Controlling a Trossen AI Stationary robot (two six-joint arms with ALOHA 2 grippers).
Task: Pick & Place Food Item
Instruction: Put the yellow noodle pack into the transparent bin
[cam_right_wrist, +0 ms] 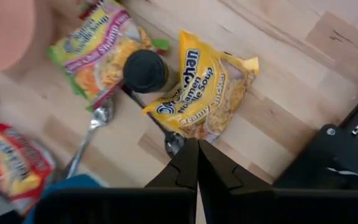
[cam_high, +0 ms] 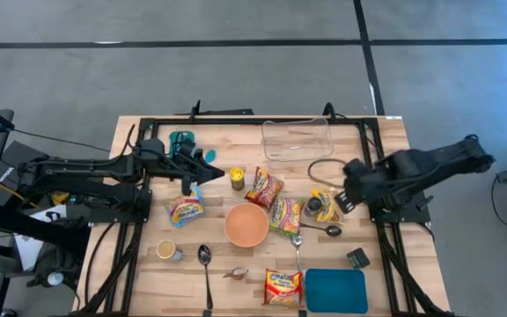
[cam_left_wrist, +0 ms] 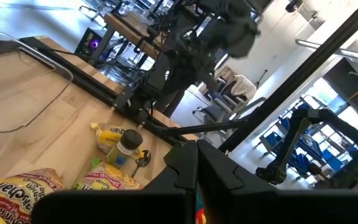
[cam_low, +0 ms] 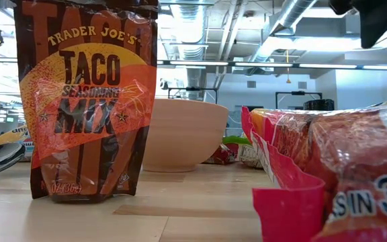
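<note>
- Left pincer (cam_high: 211, 169), fingers together and holding nothing, hangs over the tabletop (cam_high: 139, 273) left of the bowl (cam_high: 246, 224) and a little toward the far edge.
- Directly below that pincer in the high view, a ramen packet (cam_high: 186, 210) lies flat, left of the bowl.
- A small cup (cam_high: 167, 251) and a spoon (cam_high: 205, 264) sit left of the bowl on its near side.
- A yellow-lidded jar (cam_high: 237, 179) stands just beyond the bowl, with a red noodle packet (cam_high: 264, 187) beside it.
- A clear plastic container (cam_high: 297, 138) rests well beyond the bowl, at the far edge.
- A shrimp noodle packet (cam_right_wrist: 95, 53) touches the bowl's right side.
- Right of the bowl, a dark-capped jar (cam_right_wrist: 145, 71) stands against a yellow chicken noodle packet (cam_right_wrist: 207, 87).
- Right pincer (cam_right_wrist: 197, 144), fingers pressed together and empty, hangs just right of that yellow packet.
- A blue plate (cam_high: 336, 291) lies right of the bowl toward the near edge.
</note>
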